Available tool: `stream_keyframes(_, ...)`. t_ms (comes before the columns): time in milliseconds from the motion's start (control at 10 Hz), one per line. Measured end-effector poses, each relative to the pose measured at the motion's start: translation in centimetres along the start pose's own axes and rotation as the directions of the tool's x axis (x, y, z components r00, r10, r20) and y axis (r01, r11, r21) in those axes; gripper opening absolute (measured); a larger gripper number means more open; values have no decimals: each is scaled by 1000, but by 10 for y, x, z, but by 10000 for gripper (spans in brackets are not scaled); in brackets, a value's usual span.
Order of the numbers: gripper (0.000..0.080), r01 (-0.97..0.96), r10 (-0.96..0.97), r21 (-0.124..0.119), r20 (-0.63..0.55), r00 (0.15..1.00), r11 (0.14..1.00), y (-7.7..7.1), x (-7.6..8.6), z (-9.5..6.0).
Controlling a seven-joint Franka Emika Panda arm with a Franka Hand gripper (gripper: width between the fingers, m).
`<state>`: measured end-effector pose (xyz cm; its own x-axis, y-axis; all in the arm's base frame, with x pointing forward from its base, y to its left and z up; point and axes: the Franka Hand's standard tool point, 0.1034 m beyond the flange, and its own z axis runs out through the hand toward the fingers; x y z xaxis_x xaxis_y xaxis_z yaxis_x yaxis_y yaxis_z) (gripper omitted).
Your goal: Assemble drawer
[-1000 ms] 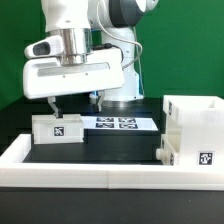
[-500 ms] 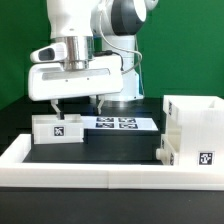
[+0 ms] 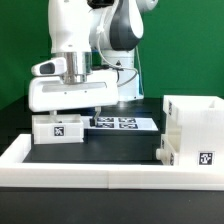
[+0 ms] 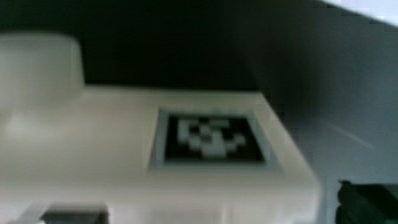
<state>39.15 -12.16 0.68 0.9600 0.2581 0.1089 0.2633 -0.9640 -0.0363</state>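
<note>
A small white tray (image 3: 57, 128) with a black-and-white tag stands on the black table at the exterior view's left. My gripper (image 3: 75, 113) is low over it, with its jaws wide apart and nothing gripped. In the wrist view the tray (image 4: 125, 130) fills the lower left of the picture, very close and blurred, and a dark fingertip (image 4: 366, 200) shows at its side. The tall white shell (image 3: 192, 125) with a tag stands at the exterior view's right. A second small white part (image 3: 166, 150) sits against the shell's side.
The marker board (image 3: 122, 123) lies flat behind the tray, in the middle of the table. A long low white border rail (image 3: 100, 172) runs along the front and the exterior view's left side. A green backdrop stands behind the arm.
The gripper has come down toward the small tray at the exterior view's left, and its fingers now reach the tray's top level. The parts have not moved.
</note>
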Motion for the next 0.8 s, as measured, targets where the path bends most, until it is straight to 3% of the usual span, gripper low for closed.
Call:
stream_keyframes(300, 649, -2, 2, 4, 4, 1000, 1000, -1, -2, 3)
stream_keyframes(600, 230, -1, 1, 5, 4, 1000, 1000, -1, -1, 3)
stream_keyframes(700, 230, 1, -1, 5, 4, 1000, 1000, -2, -1, 3)
stream_keyframes(800, 70, 3, -3, 5, 4, 1000, 1000, -3, 0, 3)
